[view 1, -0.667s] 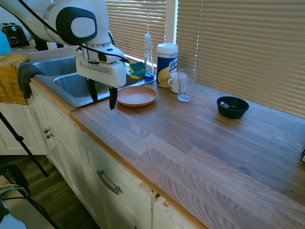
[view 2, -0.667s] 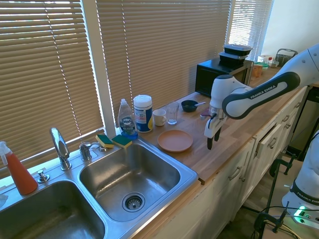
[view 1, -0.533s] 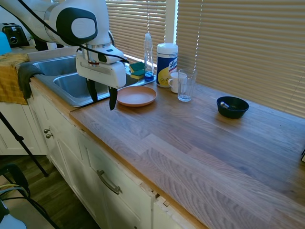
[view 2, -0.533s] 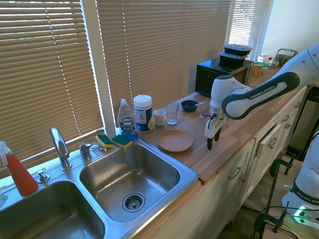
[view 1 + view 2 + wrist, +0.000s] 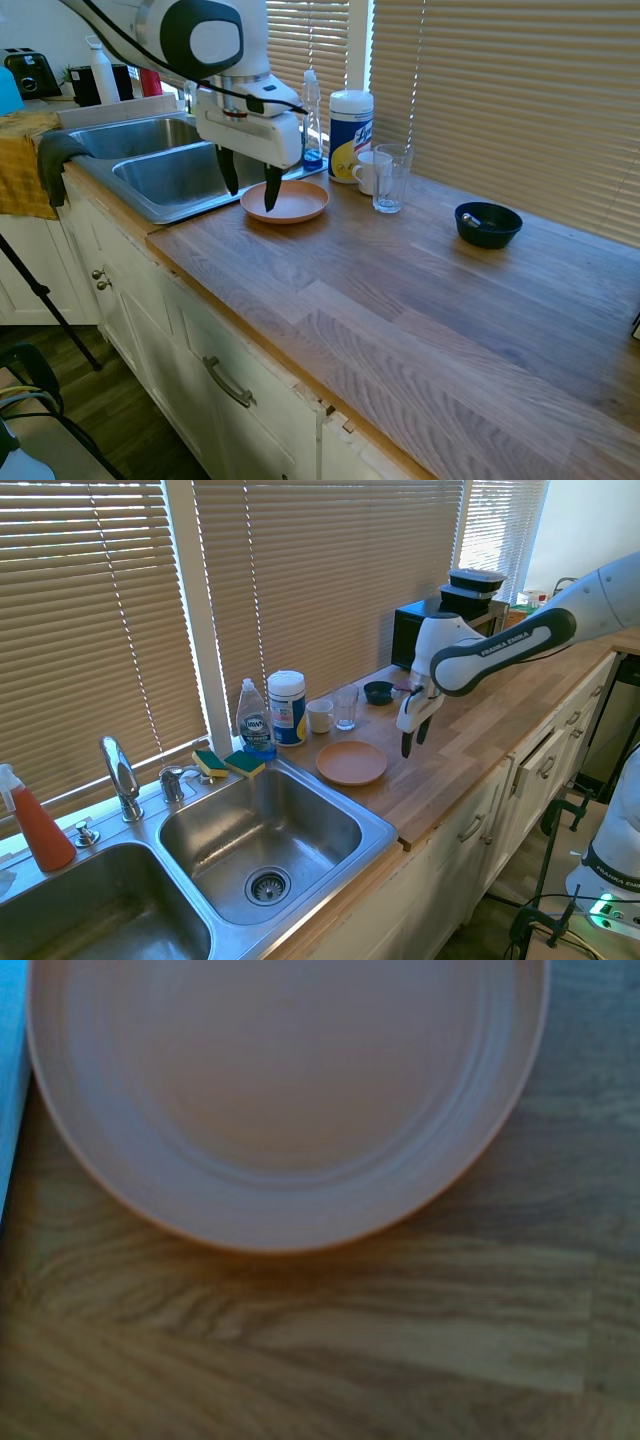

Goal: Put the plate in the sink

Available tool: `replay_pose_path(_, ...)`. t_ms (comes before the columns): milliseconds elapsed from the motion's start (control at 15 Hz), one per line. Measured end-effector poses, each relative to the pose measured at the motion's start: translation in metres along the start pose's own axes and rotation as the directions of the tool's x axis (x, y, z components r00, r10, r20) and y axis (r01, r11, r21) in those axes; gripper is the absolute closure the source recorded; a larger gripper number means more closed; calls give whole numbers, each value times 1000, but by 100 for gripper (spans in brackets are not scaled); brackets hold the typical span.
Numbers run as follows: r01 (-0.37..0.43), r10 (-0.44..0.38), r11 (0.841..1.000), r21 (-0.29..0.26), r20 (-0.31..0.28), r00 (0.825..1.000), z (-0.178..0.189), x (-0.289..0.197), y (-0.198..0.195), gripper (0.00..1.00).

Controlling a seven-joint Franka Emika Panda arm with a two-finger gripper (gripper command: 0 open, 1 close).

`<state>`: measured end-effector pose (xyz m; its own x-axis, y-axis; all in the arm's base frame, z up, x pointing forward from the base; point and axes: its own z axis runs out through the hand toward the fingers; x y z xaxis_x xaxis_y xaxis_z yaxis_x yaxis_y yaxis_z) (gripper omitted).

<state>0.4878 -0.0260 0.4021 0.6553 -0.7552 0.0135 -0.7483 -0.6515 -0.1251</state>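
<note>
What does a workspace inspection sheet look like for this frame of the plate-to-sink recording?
Surface: wooden countertop, dry, no spills seen.
Job's things: salmon-orange plate flat on the countertop beside the sink; the near basin holds nothing.
Clutter: dish soap bottle, wipes canister, white mug, clear glass, dark blue bowl, two sponges, red spray bottle.
Grippers: end effector open, fingers pointing down, above the countertop beside the plate, holding nothing.
Cables: nothing seen on the countertop.
Surroundings: closed window blinds, microwave with stacked containers, white cabinets, yellow towel.
</note>
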Motion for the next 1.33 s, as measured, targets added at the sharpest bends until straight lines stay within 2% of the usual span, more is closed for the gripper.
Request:
replay_pose_path(400,-25,25,999,31,5,1000,24,81,-50,0)
replay_pose_path(533,-19,17,999,44,31,999,40,100,-66,0)
replay_pose_path(1000,-28,22,998,55,113,993,76,117,-85,0)
replay_pose_path(1067,-29,22,998,57,121,992,79,118,-86,100)
replay_pose_path(1333,-23,13,997,70,147,989,85,119,-86,100)
